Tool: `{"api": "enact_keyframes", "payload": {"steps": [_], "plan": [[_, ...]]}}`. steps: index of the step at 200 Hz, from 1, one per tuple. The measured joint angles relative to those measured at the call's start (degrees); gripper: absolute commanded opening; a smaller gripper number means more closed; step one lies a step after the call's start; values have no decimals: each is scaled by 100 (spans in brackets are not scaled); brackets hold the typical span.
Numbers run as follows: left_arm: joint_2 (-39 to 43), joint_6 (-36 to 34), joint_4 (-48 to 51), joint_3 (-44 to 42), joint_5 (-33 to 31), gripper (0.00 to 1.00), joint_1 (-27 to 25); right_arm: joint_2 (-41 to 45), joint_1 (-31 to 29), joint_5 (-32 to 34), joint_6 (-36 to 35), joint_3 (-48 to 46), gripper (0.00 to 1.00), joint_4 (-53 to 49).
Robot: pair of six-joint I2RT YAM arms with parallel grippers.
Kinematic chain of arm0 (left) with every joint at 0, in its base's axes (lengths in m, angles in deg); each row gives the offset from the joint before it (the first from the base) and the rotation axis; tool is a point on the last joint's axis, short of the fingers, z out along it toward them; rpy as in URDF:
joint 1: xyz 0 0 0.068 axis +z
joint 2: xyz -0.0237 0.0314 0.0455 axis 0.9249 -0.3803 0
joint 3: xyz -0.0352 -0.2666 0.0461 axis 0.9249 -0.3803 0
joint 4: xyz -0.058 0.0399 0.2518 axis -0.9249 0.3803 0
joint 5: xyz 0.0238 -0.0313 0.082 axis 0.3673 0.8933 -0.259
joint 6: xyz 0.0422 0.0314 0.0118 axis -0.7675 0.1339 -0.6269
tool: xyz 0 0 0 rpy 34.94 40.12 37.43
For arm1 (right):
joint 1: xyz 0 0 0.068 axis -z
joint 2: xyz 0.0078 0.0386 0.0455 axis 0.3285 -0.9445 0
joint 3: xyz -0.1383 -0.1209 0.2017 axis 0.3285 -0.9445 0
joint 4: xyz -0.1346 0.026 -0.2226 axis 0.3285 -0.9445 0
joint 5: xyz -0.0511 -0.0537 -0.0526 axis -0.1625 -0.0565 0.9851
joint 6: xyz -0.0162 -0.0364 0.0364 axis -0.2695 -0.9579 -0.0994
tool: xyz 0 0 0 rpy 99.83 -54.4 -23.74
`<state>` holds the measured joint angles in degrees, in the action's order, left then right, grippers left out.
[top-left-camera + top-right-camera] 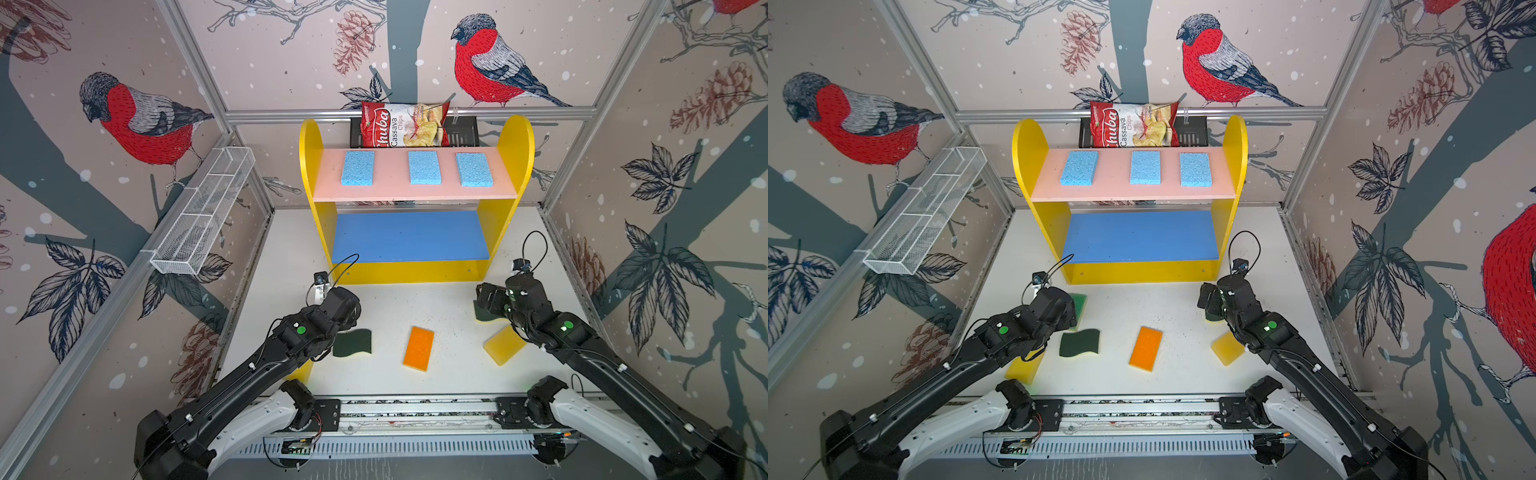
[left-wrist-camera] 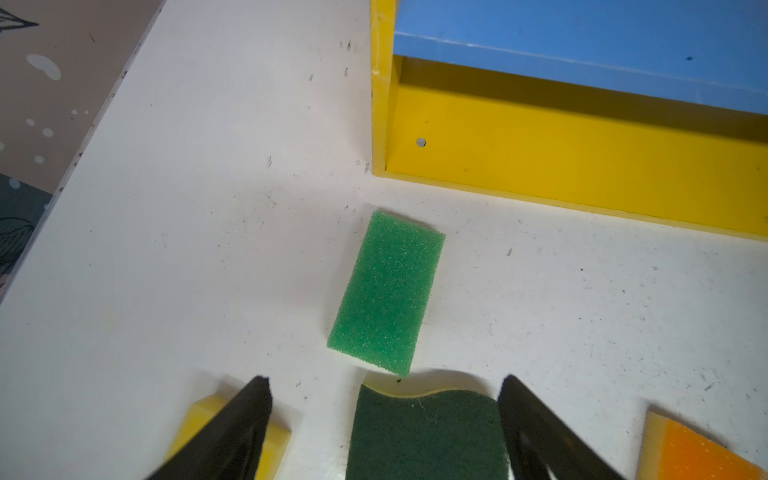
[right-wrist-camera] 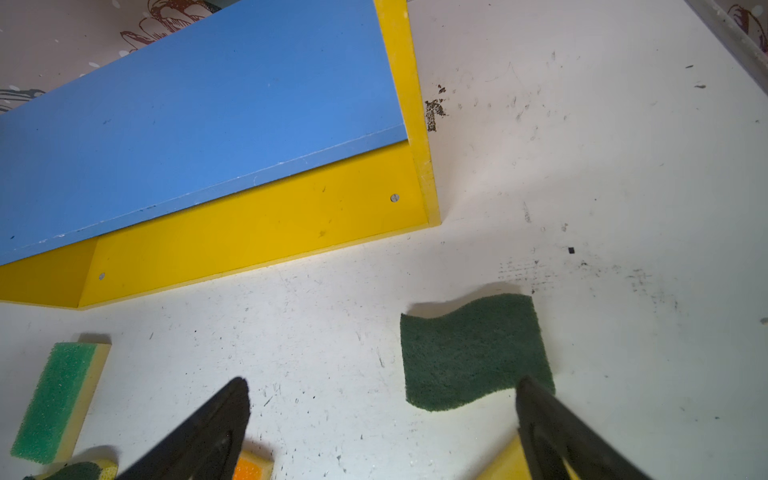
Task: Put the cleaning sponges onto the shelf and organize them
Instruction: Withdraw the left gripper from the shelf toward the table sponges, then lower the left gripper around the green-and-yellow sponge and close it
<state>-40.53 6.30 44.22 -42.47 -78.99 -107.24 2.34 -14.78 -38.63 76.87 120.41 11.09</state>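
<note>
Three light blue cleaning sponges (image 1: 357,168) (image 1: 424,167) (image 1: 473,169) lie in a row on the pink upper board of the shelf (image 1: 399,191); its blue middle board (image 1: 409,235) is bare. On the table lie a green-topped sponge (image 2: 386,295), a wavy dark green sponge (image 2: 424,432), an orange-topped sponge (image 1: 419,348) and two yellow sponges (image 1: 503,345) (image 1: 1025,368). My left gripper (image 2: 385,382) hovers open over the wavy sponge's near end. My right gripper (image 3: 382,383) is open above bare table, beside a second wavy dark green sponge (image 3: 473,353).
A red chips bag (image 1: 405,124) stands in a black rack (image 1: 461,133) behind the shelf. A white wire basket (image 1: 203,216) hangs on the left wall. A metal rail (image 1: 415,409) runs along the table's front edge.
</note>
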Motion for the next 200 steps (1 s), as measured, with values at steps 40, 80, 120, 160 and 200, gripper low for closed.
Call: {"api": "enact_keyframes", "payload": {"steps": [40,80,120,160,200], "plan": [[26,79,-350,-343,256,87,258,-87,11,-9,-4,-79,100,105],[-269,155,-592,-472,492,87,323,-195,22,-39,-20,-149,99,199],[-380,295,-581,-472,525,87,393,-234,72,-111,-24,-245,99,323],[-439,289,-726,-597,605,88,422,-243,133,-153,-63,-282,99,352],[-911,232,-892,-667,704,89,422,-214,164,-166,-66,-308,100,361]]}}
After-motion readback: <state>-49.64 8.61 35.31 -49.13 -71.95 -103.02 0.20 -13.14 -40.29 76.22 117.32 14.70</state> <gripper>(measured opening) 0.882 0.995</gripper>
